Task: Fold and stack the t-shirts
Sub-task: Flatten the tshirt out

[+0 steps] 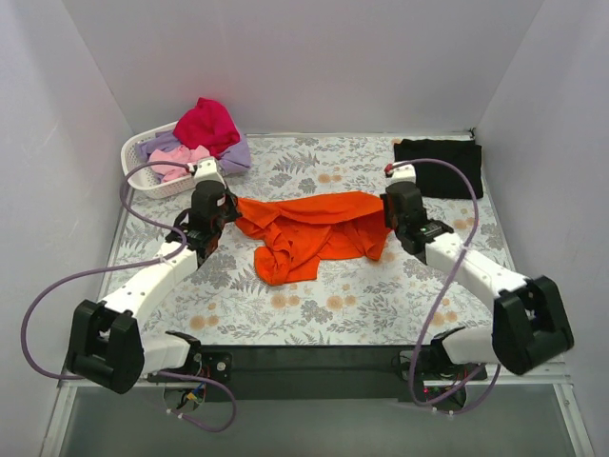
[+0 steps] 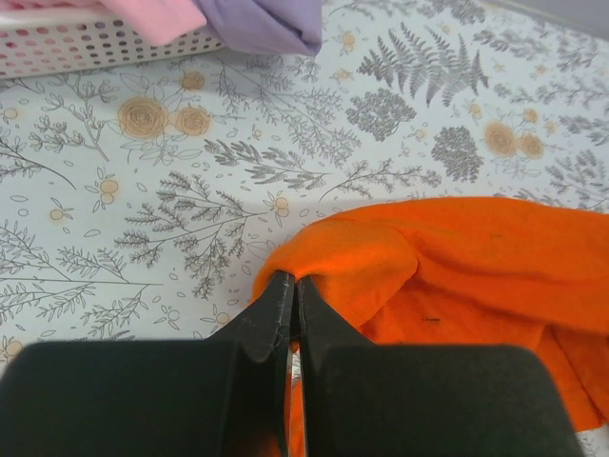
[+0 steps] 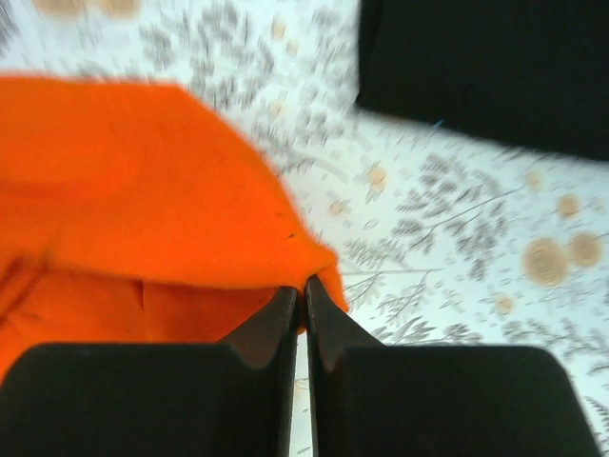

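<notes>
One orange t-shirt [image 1: 304, 228], grey floral table cloth [image 1: 314, 307] (black t-shirt [image 1: 438, 167] too).

Grey floral table cloth [image 1: 314, 305]: orange t-shirt [image 1: 304, 233] sprawled between left gripper [image 2: 290, 286] and right gripper [image 3: 303, 286]; white slotted basket [image 1: 143, 181] beyond left gripper; folded black t-shirt [image 1: 438, 154] beyond right gripper.

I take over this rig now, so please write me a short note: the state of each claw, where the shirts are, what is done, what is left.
Left claw: shut on one end of the bright orange cloth t-shirt.
Right claw: shut on its other end; shirt rumpled, mid-table.
Done: apparently only the black cloth t-shirt, flat at far right.
Magenta cloth t-shirt, pink one, lavender one: heaped in the white slotted plastic basket, far left.
Left: fold the orange one, then the basket's three, stack all.
</notes>
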`<state>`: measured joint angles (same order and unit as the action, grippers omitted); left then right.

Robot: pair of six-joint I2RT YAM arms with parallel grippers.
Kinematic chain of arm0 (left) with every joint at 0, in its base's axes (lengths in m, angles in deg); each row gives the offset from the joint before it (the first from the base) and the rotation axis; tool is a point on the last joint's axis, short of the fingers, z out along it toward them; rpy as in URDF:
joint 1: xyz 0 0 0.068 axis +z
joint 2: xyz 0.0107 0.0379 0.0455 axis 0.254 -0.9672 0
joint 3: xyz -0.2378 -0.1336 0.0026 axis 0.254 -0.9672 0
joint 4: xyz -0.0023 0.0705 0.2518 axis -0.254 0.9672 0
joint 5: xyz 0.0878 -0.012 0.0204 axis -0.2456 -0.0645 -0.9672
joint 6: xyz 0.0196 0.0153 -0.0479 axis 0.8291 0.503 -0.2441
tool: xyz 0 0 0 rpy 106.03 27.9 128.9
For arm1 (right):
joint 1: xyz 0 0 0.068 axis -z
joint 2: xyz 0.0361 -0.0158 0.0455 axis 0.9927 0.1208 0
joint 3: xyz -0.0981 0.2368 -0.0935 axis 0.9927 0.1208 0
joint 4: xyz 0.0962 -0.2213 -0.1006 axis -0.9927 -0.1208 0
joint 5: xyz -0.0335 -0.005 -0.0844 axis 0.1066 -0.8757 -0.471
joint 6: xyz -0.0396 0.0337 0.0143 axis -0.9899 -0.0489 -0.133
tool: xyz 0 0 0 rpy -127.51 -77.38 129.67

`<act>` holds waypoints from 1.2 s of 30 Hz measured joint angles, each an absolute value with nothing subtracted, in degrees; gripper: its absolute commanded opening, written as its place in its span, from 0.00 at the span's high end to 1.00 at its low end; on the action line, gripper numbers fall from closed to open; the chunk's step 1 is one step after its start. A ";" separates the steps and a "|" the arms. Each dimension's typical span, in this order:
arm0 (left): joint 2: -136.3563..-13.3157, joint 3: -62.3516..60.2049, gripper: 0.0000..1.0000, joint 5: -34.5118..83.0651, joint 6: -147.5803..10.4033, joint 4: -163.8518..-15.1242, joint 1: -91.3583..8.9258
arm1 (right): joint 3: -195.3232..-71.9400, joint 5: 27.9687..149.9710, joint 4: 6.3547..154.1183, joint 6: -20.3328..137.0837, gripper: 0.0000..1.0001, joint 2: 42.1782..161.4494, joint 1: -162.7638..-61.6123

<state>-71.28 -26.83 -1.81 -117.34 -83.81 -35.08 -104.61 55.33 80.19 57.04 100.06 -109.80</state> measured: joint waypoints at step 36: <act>-42.32 14.96 1.00 24.81 -121.52 -75.05 -34.70 | -157.22 75.02 60.65 41.93 0.99 65.92 -109.80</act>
